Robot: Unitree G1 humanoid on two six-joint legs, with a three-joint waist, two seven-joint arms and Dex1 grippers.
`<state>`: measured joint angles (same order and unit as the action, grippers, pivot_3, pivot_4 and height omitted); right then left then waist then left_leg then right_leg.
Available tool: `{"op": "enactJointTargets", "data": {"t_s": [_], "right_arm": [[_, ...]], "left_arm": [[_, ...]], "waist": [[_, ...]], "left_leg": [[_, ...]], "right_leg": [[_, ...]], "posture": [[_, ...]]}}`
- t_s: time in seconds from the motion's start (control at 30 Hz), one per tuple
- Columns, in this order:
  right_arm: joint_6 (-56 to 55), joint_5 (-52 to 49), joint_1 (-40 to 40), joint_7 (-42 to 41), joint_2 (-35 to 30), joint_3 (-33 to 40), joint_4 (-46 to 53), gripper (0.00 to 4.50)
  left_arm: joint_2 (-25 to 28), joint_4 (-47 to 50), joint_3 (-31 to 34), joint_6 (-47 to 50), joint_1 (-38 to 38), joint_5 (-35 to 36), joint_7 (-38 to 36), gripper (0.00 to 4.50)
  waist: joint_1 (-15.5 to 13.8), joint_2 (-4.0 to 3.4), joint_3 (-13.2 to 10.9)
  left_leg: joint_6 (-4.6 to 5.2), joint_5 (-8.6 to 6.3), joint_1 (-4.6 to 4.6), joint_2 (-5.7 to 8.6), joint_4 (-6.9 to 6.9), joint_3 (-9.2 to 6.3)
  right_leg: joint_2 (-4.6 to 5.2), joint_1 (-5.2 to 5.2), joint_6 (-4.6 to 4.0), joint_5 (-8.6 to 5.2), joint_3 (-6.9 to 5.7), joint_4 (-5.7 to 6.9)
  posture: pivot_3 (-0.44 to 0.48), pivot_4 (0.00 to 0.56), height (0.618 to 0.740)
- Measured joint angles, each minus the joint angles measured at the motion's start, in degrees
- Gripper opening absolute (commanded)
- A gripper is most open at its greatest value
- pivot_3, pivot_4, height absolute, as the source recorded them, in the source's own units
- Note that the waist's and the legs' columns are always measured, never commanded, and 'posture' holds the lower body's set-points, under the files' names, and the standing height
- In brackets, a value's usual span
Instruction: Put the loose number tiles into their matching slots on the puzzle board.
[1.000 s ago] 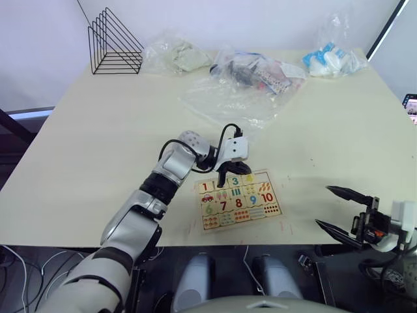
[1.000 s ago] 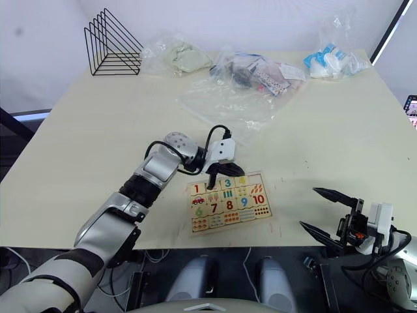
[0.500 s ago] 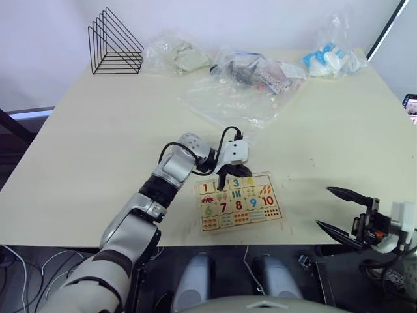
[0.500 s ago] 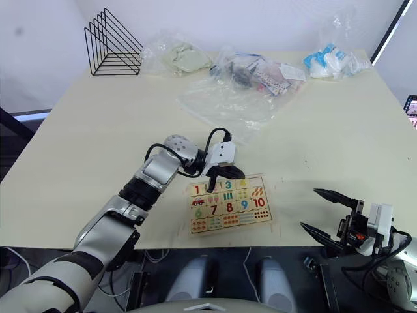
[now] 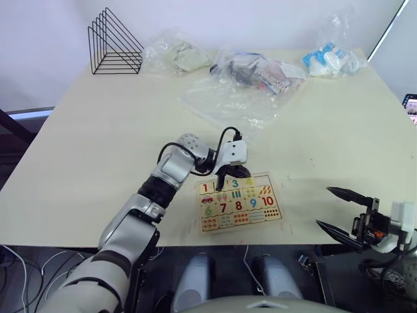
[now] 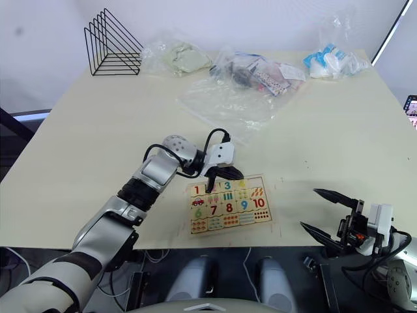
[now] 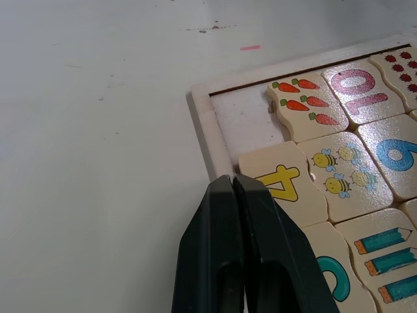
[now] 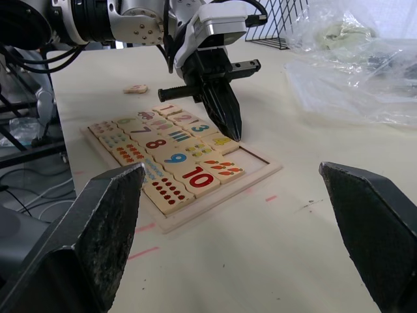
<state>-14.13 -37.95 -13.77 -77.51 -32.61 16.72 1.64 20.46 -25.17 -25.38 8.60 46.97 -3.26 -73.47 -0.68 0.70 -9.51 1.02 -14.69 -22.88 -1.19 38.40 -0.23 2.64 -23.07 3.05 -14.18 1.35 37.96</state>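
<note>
The puzzle board (image 7: 203, 124) lies near the table's front edge, and I see it flat on the table (image 8: 171, 224) from the right side too. Its far row holds tiles 1 to 3 and a yellow 4 tile (image 7: 287, 184). The end slot (image 7: 246, 120) beside the 4 is bare. My left gripper (image 5: 246, 173) is shut with nothing in it. Its tip (image 7: 232, 184) rests at the far rim, right beside the 4 tile. One loose tile (image 8: 135, 89) lies on the table beyond the board's left end, and its digit is unreadable. My right gripper (image 5: 324, 207) hangs open off the table's front right.
Crumpled clear plastic bags (image 5: 228, 98) spread over the middle and back of the table. A black wire rack (image 5: 114, 42) stands at the back left. A bag with blue and white contents (image 5: 329, 60) sits at the back right.
My left wrist has shifted very slightly to the left over the board's far edge. The board has turned slightly, and the right arm has stayed put.
</note>
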Motion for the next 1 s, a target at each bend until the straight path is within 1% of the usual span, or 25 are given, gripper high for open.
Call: {"op": "enactJointTargets", "data": {"t_s": [0.7,0.9,1.0], "right_arm": [[0.0,0.7,0.6,-0.6,0.0,0.0,-0.4,4.50],[0.0,0.7,1.0,-0.7,0.0,0.0,-0.5,4.50],[0.0,0.7,1.5,-0.7,0.0,0.0,-0.6,4.50]], "left_arm": [[0.0,1.1,0.1,0.7,-0.2,0.3,0.0,0.10],[0.2,2.9,0.9,2.6,-0.1,2.1,-0.1,0.10],[0.3,4.6,2.9,3.6,-0.1,3.7,-0.1,0.10]], "waist": [[0.0,0.00,0.0],[0.0,0.00,0.0],[0.0,0.00,0.0]], "left_leg": [[0.00,0.00,0.00,0.00,0.00,0.00],[0.00,0.00,0.00,0.00,0.00,0.00],[0.00,0.00,0.00,0.00,0.00,-0.01]], "right_leg": [[0.00,0.00,0.00,0.00,0.00,0.00],[0.00,0.00,0.00,0.00,0.00,0.00],[0.00,0.00,0.00,0.00,-0.01,0.00]], "posture": [[0.000,0.150,0.740],[0.000,0.150,0.740],[0.000,0.150,0.740]]}}
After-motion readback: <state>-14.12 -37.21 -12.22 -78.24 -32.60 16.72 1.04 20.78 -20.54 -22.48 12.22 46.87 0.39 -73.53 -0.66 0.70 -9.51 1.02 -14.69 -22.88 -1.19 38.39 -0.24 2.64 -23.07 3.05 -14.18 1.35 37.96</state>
